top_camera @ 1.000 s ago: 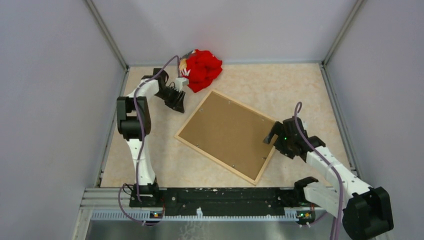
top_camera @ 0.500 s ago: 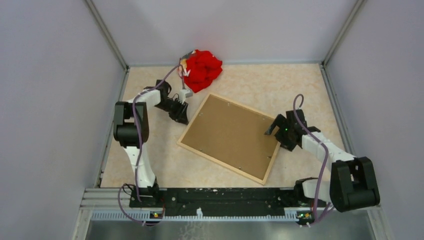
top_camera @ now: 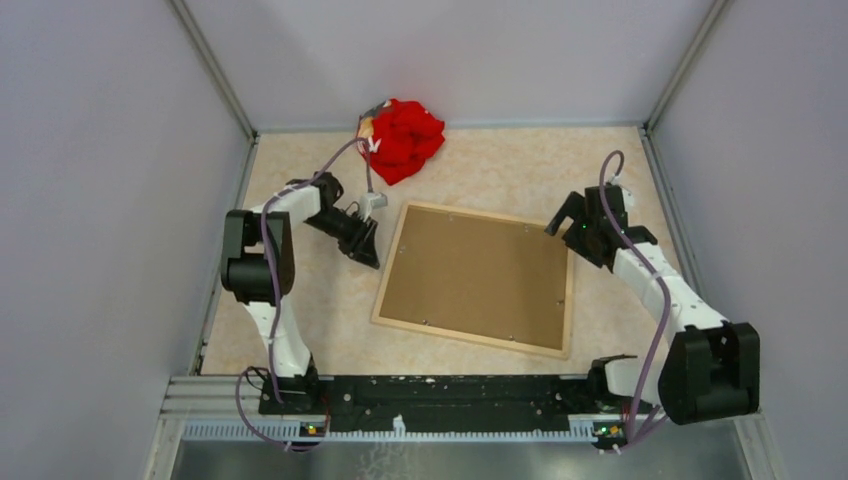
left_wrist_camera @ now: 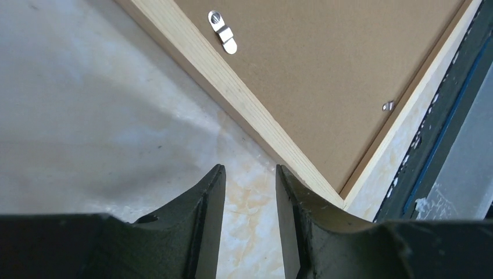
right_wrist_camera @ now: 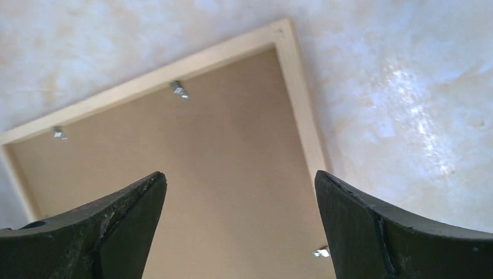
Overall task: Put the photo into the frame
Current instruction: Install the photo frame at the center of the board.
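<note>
The frame (top_camera: 470,338) lies face down on the marble table, a brown backing board (top_camera: 480,275) filling it and held by small metal clips (left_wrist_camera: 222,32). The photo is out of view. My left gripper (top_camera: 368,245) sits just off the frame's left edge, low over the table. Its jaws (left_wrist_camera: 250,170) stand open a little way over bare marble, and the pale moulding (left_wrist_camera: 232,87) runs past the right finger. My right gripper (top_camera: 572,218) hovers at the frame's far right corner, wide open (right_wrist_camera: 241,177) above the board (right_wrist_camera: 221,151) and the moulding (right_wrist_camera: 305,116).
A crumpled red cloth (top_camera: 402,138) lies at the back of the table, behind the left arm. Grey walls close in the left, right and far sides. A black rail (top_camera: 440,390) carrying the arm bases runs along the near edge.
The frame has swung round to lie nearly square with the table. My right gripper moved away from me along its right side. My left gripper came nearer, to the frame's left edge.
</note>
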